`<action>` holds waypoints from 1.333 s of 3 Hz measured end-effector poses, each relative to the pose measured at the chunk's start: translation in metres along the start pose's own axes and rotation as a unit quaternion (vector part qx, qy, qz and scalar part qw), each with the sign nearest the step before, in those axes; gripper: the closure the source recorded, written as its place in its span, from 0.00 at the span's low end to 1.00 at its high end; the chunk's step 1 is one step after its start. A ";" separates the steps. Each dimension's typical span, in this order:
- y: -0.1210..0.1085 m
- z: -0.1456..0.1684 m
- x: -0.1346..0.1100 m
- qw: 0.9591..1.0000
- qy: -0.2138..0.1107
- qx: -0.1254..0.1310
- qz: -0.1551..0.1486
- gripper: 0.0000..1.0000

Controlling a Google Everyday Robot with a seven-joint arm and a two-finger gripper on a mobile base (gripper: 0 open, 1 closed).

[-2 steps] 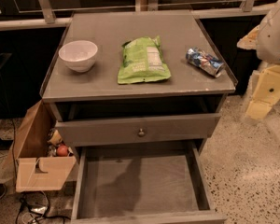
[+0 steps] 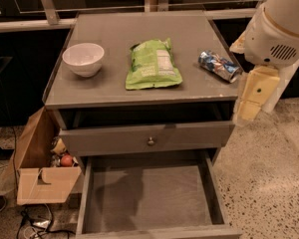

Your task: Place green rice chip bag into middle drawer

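Note:
The green rice chip bag lies flat on the grey cabinet top, near the middle, white label panel up. The middle drawer is pulled out wide at the bottom of the view, its flat floor bare. My gripper hangs at the right of the cabinet, beside its top right corner, pointing down below the white arm housing. It is to the right of the bag, apart from it, and holds nothing that I can see.
A white bowl stands at the top's left. A crushed blue-silver can lies at the right edge, close to my gripper. The drawer front with a round knob sits above the open drawer. A cardboard box with small items stands on the floor at left.
My arm and gripper have moved a little to the left, closer to the cabinet's right edge. The bag, bowl, can and drawers have not moved.

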State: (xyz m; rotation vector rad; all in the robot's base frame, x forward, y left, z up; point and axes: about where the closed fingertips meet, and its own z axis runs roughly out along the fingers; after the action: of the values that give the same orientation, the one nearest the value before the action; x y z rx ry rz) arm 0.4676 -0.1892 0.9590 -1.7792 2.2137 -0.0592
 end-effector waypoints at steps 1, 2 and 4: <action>0.000 0.000 -0.001 1.000 0.000 0.000 0.000 0.00; -0.004 0.007 -0.014 1.000 -0.016 0.005 0.001 0.00; -0.053 0.056 -0.080 0.999 -0.031 -0.002 -0.025 0.00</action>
State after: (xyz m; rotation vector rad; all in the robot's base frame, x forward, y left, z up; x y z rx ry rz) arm 0.5469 -0.1161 0.9340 -1.8139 2.1265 -0.0108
